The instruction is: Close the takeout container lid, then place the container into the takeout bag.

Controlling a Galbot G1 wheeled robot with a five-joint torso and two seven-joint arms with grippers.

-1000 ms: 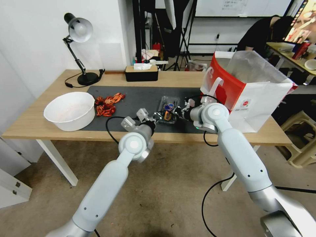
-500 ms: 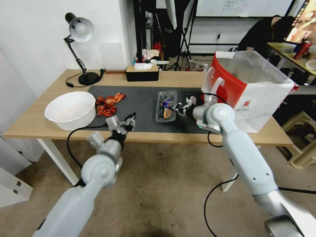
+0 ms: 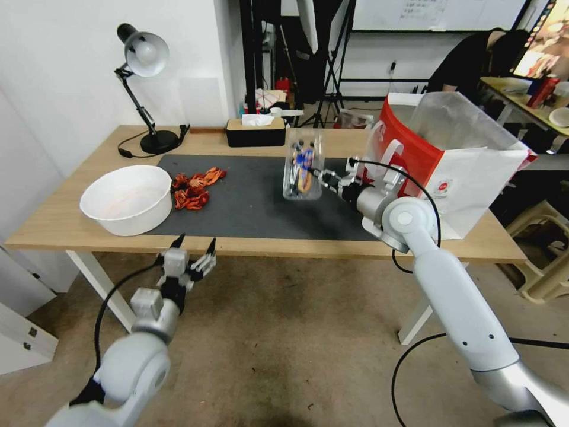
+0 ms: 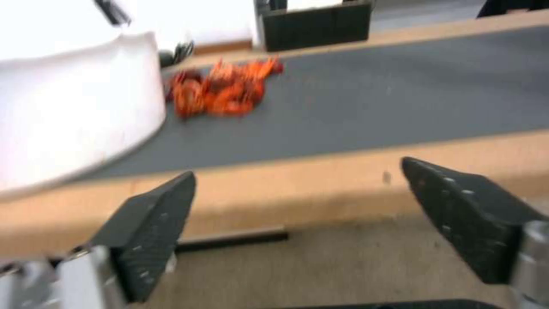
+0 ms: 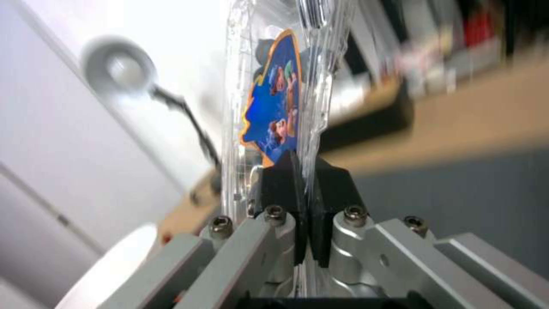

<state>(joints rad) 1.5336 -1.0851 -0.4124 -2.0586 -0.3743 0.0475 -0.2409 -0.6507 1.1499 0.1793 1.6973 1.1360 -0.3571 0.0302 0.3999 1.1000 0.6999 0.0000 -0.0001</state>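
Clear plastic of the takeout container [image 3: 302,164], lid [image 5: 273,111] folded shut against the base, hung tilted on edge above the dark mat [image 3: 249,196], clear of the surface. Pinched at one rim by the right gripper [image 3: 317,176], pads pressed together on the plastic. Closing judged done; bagging left. Just beside, toward the right: the takeout bag [image 3: 450,172], red and white, mouth open. Off the table's near edge, low: the left gripper [image 3: 192,249], spread wide, holding nothing.
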